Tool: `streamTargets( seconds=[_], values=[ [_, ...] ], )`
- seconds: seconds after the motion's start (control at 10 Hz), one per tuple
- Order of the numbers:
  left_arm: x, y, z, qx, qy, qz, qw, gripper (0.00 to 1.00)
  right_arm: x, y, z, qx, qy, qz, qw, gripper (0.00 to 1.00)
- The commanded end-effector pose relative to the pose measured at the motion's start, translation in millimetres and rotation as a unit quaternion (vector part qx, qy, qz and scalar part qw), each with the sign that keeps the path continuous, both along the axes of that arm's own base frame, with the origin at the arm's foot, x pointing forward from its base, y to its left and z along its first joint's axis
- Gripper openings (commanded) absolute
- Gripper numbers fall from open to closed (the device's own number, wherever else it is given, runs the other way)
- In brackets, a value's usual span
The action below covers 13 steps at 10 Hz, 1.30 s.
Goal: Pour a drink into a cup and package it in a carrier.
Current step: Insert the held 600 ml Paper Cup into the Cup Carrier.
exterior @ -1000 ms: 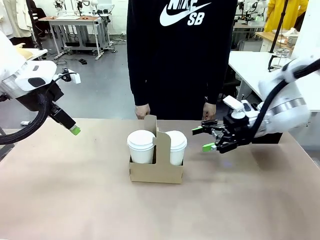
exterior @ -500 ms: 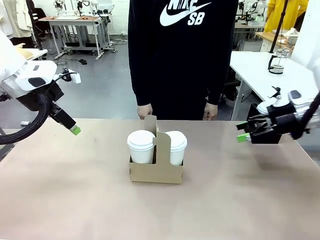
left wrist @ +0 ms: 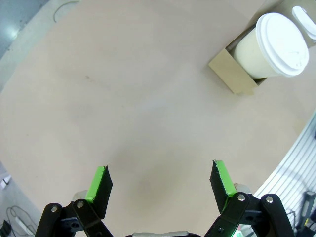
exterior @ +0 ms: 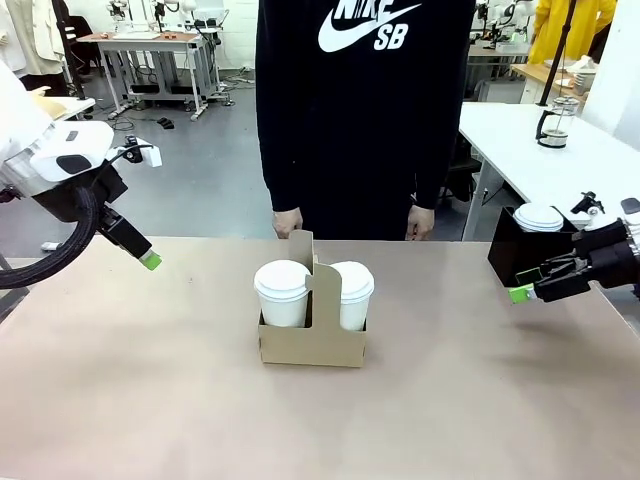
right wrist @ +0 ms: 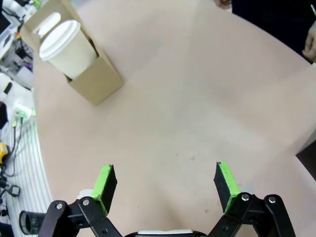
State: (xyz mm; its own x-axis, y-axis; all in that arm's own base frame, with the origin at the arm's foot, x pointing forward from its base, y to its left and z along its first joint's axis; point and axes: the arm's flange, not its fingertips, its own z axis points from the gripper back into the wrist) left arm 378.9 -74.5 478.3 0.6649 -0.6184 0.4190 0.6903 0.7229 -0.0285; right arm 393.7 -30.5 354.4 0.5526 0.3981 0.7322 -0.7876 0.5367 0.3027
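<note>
The brown cardboard carrier (exterior: 312,342) stands mid-table with two white lidded cups in its pockets, one left (exterior: 283,293) and one right (exterior: 350,294) of the upright handle. My left gripper (exterior: 150,261) hovers open over the table's far left, well away from the carrier; its wrist view has a lidded cup (left wrist: 269,44) in the carrier (left wrist: 236,75) far off, beyond the empty gripper (left wrist: 160,180). My right gripper (exterior: 522,292) hangs open and empty near the right edge. From its wrist, the gripper (right wrist: 165,185) looks toward the carrier (right wrist: 96,79) and a cup (right wrist: 64,47).
A black box (exterior: 518,255) with a white lidded cup (exterior: 538,217) at its top stands at the table's right edge, just behind my right gripper. A glass jug (exterior: 551,122) sits on the white table behind. The person's hands (exterior: 286,222) hang at the far edge.
My right gripper has drawn back to the right, from beside the carrier to the table's right edge. The left arm, carrier and cups have not moved.
</note>
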Motion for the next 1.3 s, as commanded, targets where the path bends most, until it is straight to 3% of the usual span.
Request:
streamTargets(
  seconds=[0.0,1.2],
  values=[
    [-0.9,-0.1,0.3,0.0,0.0,0.005,1.0,1.0,-9.1,1.5,6.0,0.009,-0.002,0.004,1.0,1.0],
    [-0.9,-0.1,0.3,0.0,0.0,0.005,1.0,1.0,0.0,0.0,0.0,0.0,0.0,0.0,1.0,1.0]
  ],
)
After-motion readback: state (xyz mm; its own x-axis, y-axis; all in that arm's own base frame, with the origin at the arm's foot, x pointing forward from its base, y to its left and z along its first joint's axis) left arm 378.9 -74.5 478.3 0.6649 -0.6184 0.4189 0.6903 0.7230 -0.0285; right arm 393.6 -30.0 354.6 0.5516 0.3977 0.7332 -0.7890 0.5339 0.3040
